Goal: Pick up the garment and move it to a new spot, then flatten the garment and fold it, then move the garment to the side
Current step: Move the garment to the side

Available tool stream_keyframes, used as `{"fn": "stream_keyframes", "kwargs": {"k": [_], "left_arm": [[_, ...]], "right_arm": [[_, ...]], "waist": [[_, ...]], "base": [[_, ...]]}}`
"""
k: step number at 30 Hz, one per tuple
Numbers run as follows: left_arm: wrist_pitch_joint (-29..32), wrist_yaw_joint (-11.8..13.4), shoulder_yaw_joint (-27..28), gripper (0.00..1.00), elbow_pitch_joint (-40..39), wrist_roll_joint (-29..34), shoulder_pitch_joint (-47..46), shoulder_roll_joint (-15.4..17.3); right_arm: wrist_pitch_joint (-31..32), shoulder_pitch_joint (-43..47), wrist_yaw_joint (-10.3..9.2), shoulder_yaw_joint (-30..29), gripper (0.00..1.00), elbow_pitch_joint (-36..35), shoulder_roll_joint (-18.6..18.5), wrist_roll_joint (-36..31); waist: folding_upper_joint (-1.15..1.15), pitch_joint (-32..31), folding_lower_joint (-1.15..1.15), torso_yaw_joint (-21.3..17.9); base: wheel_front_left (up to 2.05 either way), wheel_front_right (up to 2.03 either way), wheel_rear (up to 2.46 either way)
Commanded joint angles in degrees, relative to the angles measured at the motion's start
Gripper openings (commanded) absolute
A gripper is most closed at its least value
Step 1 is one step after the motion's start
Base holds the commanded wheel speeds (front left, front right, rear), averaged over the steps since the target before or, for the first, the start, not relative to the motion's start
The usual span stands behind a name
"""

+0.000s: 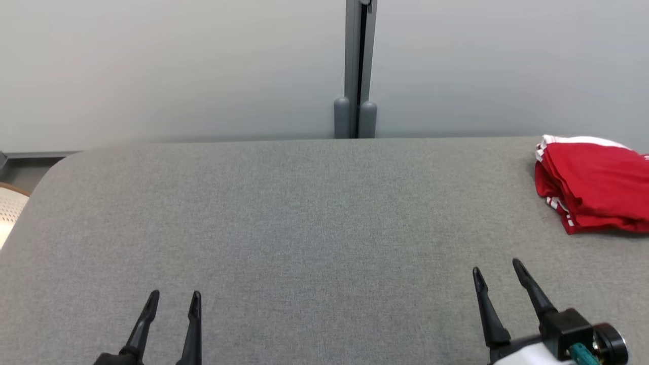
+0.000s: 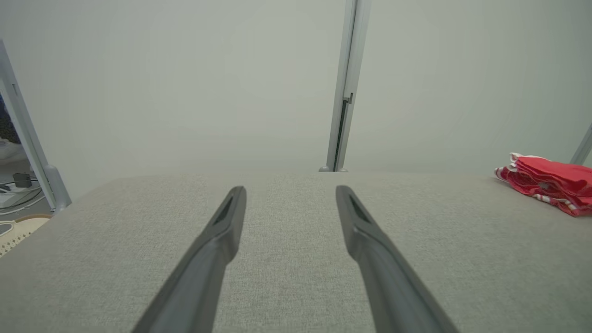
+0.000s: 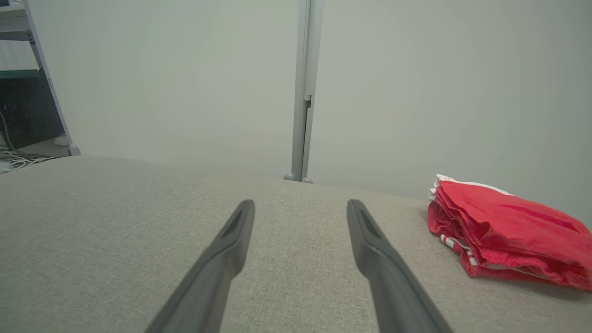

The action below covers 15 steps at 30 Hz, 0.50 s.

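Reading this as the end of the sequence. Red garment (image 1: 593, 185) with white stripe trim (shorts or jersey, can't tell which) sits as a compact folded stack at the far right of the grey table (image 1: 304, 213), close to the back edge. Its right part is cut off by the head view's frame.

Layers are stacked and roughly squared. The front corner is a bit uneven, and white trim peeks out at the far-left corner.

Judging from how it lies:
- pick-up and relocate: look done
- flatten and fold: look done
- move to the side: looks done, since it's parked well off centre

My right tool (image 1: 497, 266) is the nearer one, well apart from the stack, low over the table at near right. Its jaws are spread with nothing between them. My left tool (image 1: 175, 294) is at near left, further from the garment, also spread and carrying nothing.

Behind the table is a plain pale wall with a grey upright post (image 1: 359, 66).

Remaining, as I judge it: nothing required. At most, tidy the loose front edge if the fold spec is strict. I can't tell whether the stack overhangs the table's right edge.
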Motion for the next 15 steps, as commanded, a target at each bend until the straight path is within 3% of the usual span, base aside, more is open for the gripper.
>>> {"fn": "stream_keyframes", "kwargs": {"k": [1, 15], "left_arm": [[0.0, 0.5, -0.3, 1.0, 0.7, 0.4, 0.8, 0.2], [0.0, 2.9, -1.6, 1.0, 3.4, 0.7, 2.0, 0.2]], "right_arm": [[-0.3, 1.8, -0.04, -0.5, 1.0, -0.1, 0.0, 0.3], [-0.3, 5.3, -0.04, 0.5, 1.0, -1.0, 0.6, 3.3]], "waist": [[0.0, -1.4, 0.0, 0.0], [0.0, -3.9, 0.0, 0.2]], "base": [[0.0, 0.0, 0.0], [0.0, 0.0, 0.0]]}}
